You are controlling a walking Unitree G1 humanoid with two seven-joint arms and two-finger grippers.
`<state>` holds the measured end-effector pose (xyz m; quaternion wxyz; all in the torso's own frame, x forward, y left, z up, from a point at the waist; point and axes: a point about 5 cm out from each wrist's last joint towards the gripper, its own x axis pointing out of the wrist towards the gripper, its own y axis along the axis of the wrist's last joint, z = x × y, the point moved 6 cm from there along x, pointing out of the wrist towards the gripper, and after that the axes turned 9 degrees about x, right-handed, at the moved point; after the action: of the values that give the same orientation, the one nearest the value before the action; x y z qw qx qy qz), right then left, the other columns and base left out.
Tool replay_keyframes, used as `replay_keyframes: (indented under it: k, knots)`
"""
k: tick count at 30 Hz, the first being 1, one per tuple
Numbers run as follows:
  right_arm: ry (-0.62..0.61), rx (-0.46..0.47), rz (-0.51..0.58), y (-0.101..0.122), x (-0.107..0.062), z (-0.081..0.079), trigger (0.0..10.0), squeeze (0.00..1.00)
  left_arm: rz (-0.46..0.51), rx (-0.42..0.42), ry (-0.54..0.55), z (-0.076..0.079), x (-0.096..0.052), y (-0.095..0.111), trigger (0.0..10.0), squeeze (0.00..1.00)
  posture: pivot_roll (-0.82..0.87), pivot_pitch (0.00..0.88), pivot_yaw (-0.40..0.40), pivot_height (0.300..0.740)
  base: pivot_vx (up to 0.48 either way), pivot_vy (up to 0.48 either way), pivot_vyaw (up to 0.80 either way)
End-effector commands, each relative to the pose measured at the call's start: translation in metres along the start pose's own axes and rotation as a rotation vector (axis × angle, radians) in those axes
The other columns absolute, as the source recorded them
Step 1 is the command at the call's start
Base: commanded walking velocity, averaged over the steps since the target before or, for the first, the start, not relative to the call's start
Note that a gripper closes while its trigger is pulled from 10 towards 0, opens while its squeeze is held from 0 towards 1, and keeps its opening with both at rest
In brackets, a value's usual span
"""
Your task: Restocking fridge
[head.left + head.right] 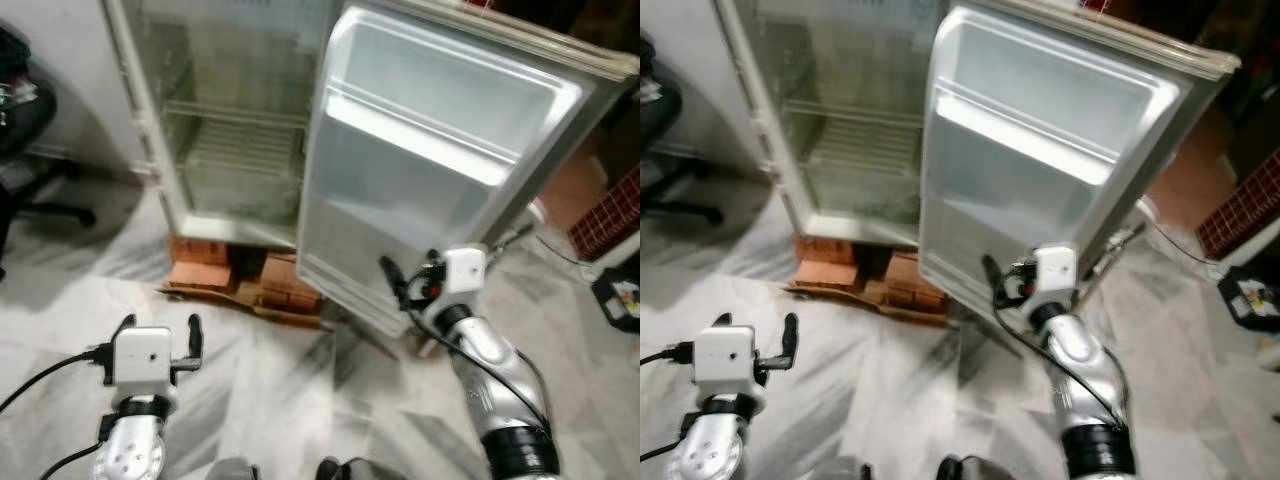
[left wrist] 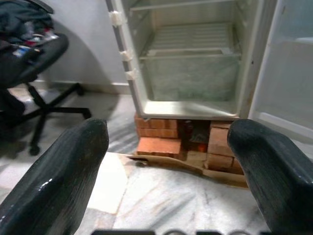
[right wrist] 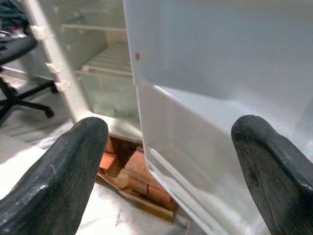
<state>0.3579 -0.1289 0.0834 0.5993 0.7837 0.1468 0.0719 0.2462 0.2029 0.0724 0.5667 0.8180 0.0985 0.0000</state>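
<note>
The fridge (image 1: 230, 130) stands open in front of me, its wire shelves (image 2: 188, 39) bare. Its white door (image 1: 430, 170) is swung out to the right, with empty door racks. My right gripper (image 1: 410, 275) is raised close to the door's lower inner edge, open and holding nothing; in the right wrist view its fingertips (image 3: 63, 171) frame the door's corner. Low at the left, my left gripper (image 1: 160, 330) is open and empty over the floor, pointing at the fridge's base (image 2: 190, 110).
The fridge rests on red bricks (image 1: 210, 270) over flattened cardboard. An office chair (image 1: 20, 130) stands at the far left. A black box (image 1: 618, 298) and a red patterned object (image 1: 610, 215) lie at the right. The floor is grey marble.
</note>
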Motion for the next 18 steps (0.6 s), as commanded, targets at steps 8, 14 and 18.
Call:
replay_keyframes:
  k: [8,14,18]
  knots:
    - [-0.035,-0.013,0.007,0.003,-0.002,0.014,10.0,0.0,0.002,0.003,-0.001,0.002,-0.001,0.001,10.0,0.0,0.1,0.119,-0.053,0.74,0.0,-0.468,0.0]
    - [-0.037,-0.006,0.021,0.005,0.001,0.011,10.0,0.0,0.004,0.003,0.037,-0.008,-0.003,-0.001,10.0,0.0,0.1,0.124,-0.047,0.74,0.0,0.0,0.0]
    - [-0.029,-0.002,0.021,0.003,0.001,0.007,10.0,0.0,0.01,0.004,0.042,-0.012,0.0,0.001,10.0,0.0,0.1,0.124,-0.047,0.74,0.0,0.0,0.0]
